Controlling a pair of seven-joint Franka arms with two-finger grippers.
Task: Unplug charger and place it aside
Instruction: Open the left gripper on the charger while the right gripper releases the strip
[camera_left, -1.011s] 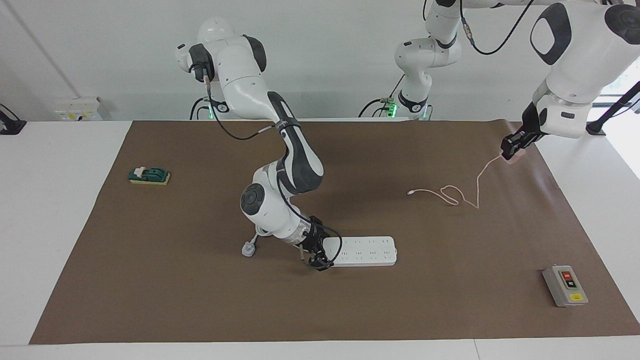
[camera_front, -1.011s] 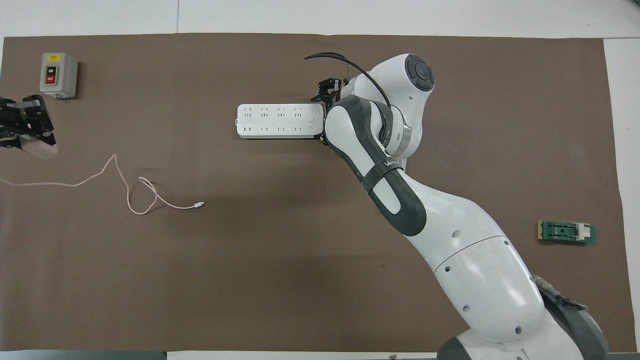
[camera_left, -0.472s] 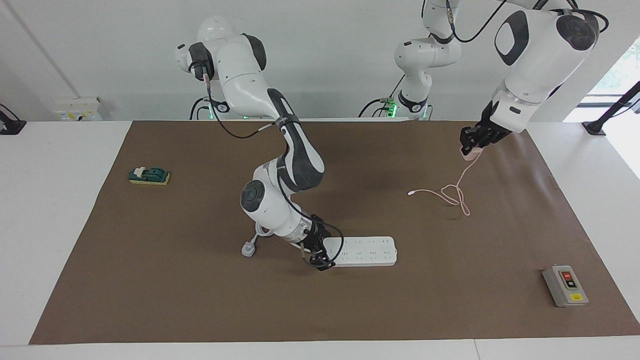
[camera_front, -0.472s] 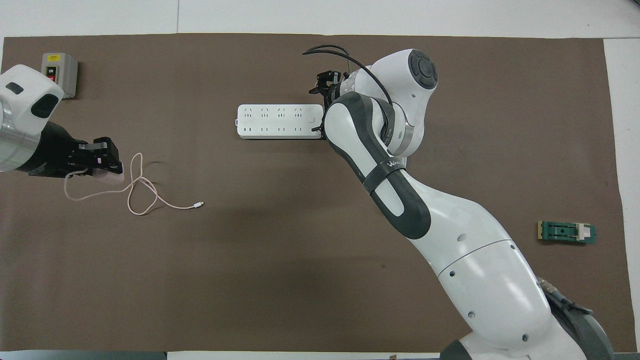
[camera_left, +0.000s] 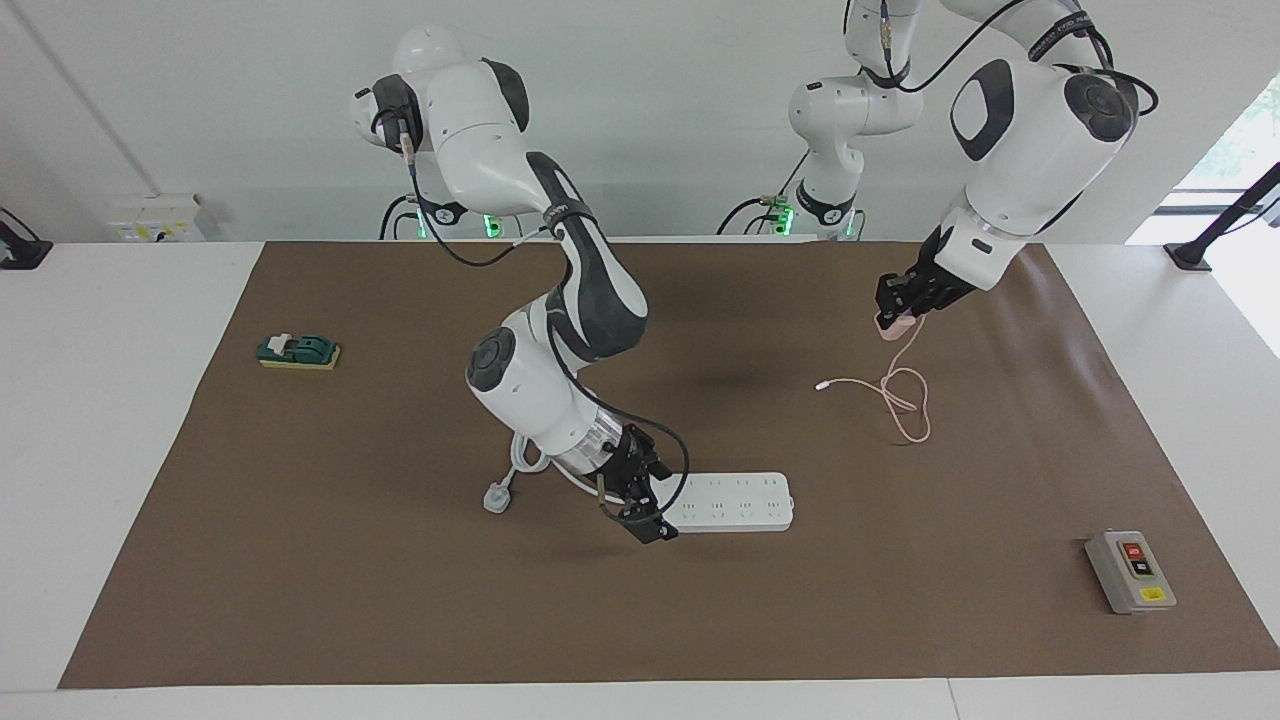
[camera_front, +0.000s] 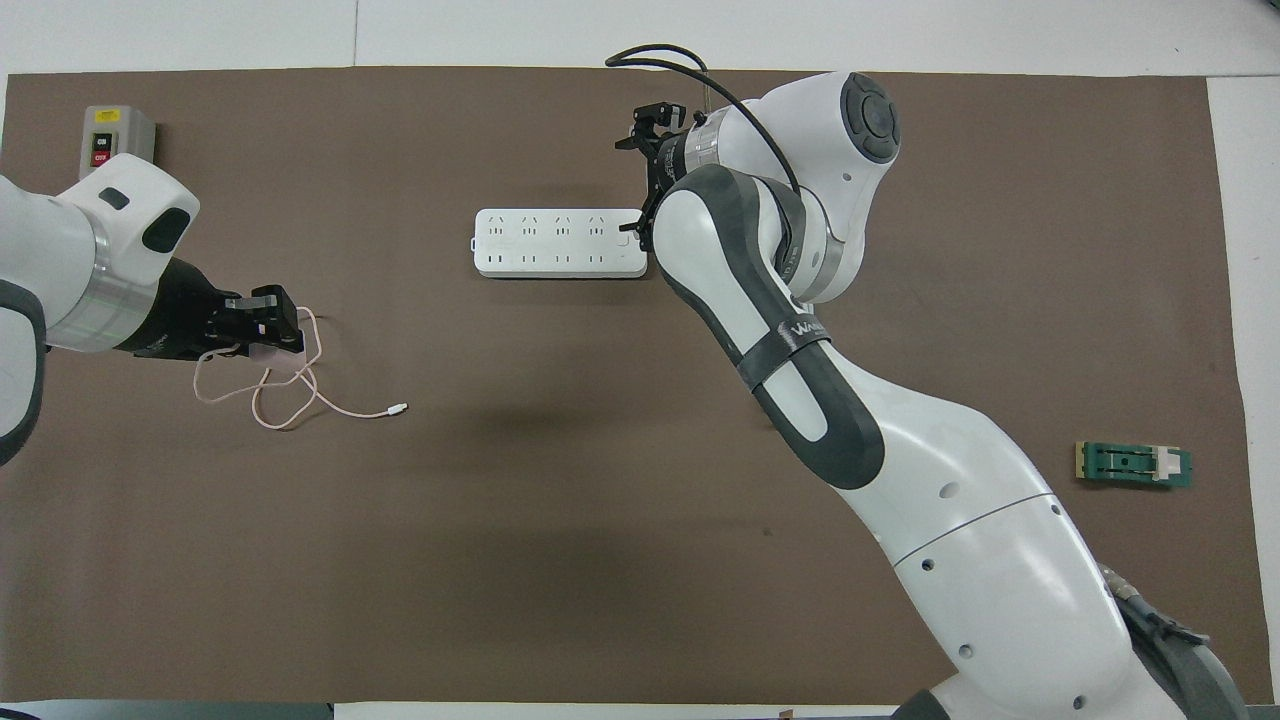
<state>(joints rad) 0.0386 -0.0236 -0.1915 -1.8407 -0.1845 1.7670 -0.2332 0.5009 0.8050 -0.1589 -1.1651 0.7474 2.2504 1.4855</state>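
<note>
Charger (camera_left: 893, 323) in left hand (camera_left: 897, 306) over brown mat (camera_left: 400, 600) (white wall).

A robotics lab: two white Franka arms (camera_left: 560, 330) bolted at a white table (camera_left: 120, 420) against a bare white wall; a brown mat (camera_left: 400, 600) laid out with test fixtures like a switch box (camera_left: 1130, 571).

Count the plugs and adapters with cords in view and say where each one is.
2. The pink charger hangs in the left pincer over the mat, its cable trailing down. The grey-white three-pin plug lies beside the power strip, toward the right arm's end.
</note>
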